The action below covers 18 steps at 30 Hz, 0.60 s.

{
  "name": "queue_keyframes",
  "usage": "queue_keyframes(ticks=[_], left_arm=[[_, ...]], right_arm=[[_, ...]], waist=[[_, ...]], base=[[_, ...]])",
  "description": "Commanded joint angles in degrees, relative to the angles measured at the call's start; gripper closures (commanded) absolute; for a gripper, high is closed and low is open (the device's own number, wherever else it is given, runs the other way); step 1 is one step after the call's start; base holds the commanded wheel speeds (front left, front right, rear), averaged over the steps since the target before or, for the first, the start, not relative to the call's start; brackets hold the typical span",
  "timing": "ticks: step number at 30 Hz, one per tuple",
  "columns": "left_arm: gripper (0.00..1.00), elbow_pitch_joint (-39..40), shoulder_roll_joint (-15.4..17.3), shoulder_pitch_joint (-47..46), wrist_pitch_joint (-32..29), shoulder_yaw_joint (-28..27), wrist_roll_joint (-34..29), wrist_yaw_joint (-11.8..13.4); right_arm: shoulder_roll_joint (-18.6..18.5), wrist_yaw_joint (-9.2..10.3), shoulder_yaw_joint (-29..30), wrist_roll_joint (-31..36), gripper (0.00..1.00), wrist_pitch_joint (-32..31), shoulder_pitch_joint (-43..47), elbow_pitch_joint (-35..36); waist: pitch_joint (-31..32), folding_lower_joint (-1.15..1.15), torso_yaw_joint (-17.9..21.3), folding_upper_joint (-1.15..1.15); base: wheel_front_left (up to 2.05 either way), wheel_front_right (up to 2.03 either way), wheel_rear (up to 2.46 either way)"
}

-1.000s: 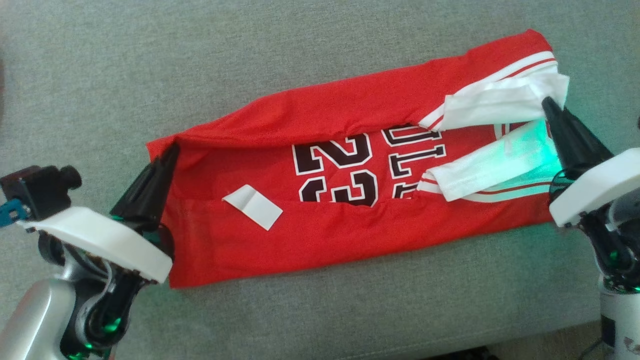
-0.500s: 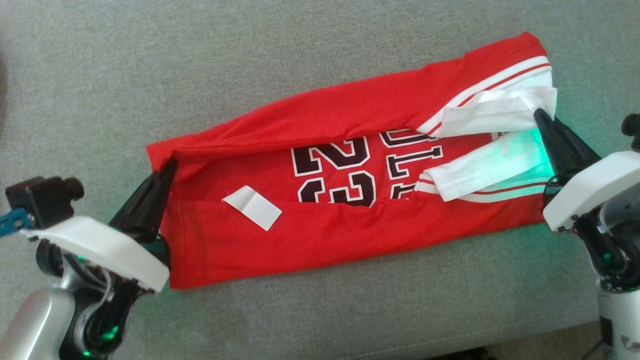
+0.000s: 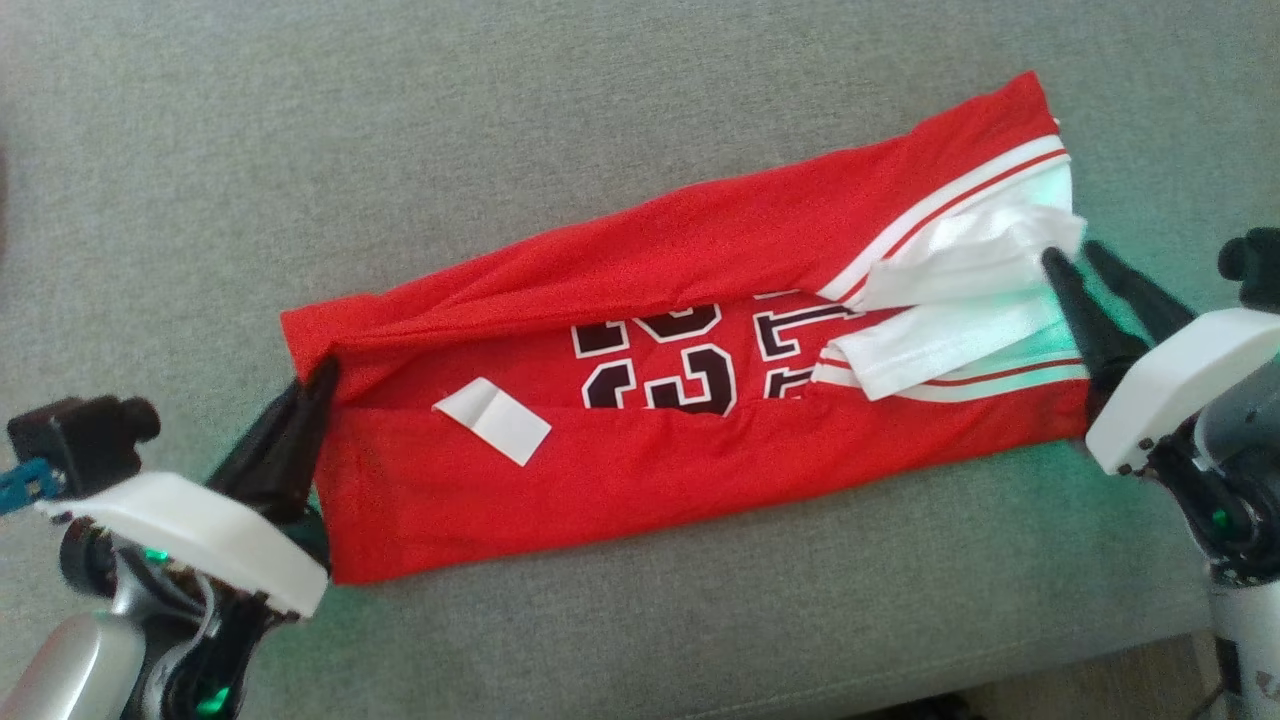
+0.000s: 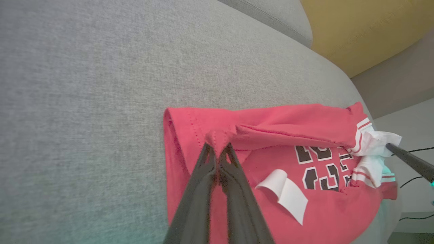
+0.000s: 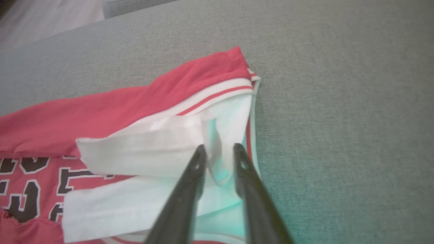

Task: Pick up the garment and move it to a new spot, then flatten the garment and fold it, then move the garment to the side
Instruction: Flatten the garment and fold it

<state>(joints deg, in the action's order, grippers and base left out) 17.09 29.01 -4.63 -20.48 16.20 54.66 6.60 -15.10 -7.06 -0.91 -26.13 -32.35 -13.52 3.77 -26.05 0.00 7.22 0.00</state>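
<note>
Works over a grey couch with a red jersey laid out long across it, slanting from lower left to upper right in the head view. Has both long sides of the jersey folded in toward the middle, leaving a strip of black-and-white numbers and a white label bare between them.

Has the left gripper at the hem end, fingers pressed together with no gap. Pinches there a small peak of red cloth, raised a little off the couch. Shows this plainest in the left wrist view: left gripper closed on a puckered corner of the jersey, just beside the stitched hem, with the label curling off to its right.

Has the right gripper at the far end, against the white sleeve, fingers parted a little. Straddles, in the right wrist view, a loose raised fold of that sleeve: right gripper with a narrow gap between the tips and white cloth lying in the gap, slack rather than squeezed. Cannot tell whether the tips touch the fold.

Leaves the sleeve end of the jersey lying flat on the couch, red-and-white trim along its edge.
</note>
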Motion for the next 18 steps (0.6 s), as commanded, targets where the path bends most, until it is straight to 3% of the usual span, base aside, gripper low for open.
queue_keyframes(ticks=[1, 8, 13, 18], left_arm=[[0.0, 1.53, 2.27, 0.05, 0.77, -3.21, -1.14, 0.63], [0.0, 2.14, 3.52, 3.68, 7.17, -5.3, -8.24, 4.1], [0.0, 1.92, -0.08, 2.95, 20.2, -6.74, -16.31, 6.79], [0.0, -1.12, -3.73, 2.27, 28.82, -4.65, -21.1, 7.29]], right_arm=[[-1.61, -0.43, -0.79, -0.43, 0.0, -0.77, -0.23, 2.21], [-2.34, -0.43, 3.41, -3.58, 0.0, -4.18, -1.01, 5.14], [0.4, -0.43, 5.43, -1.53, 0.0, -7.0, -4.28, 1.8], [2.59, -0.43, 4.65, 0.71, 0.0, -8.4, -6.44, -3.12]], waist=[[0.3, 0.0, 0.26, 0.0], [1.08, 0.0, 0.64, 0.0], [0.78, 0.0, 0.24, 0.0], [0.53, 0.0, -0.87, 0.0]], base=[[0.0, 0.0, 0.0], [0.0, 0.0, 0.0], [0.0, 0.0, 0.0], [0.0, 0.0, 0.0]])
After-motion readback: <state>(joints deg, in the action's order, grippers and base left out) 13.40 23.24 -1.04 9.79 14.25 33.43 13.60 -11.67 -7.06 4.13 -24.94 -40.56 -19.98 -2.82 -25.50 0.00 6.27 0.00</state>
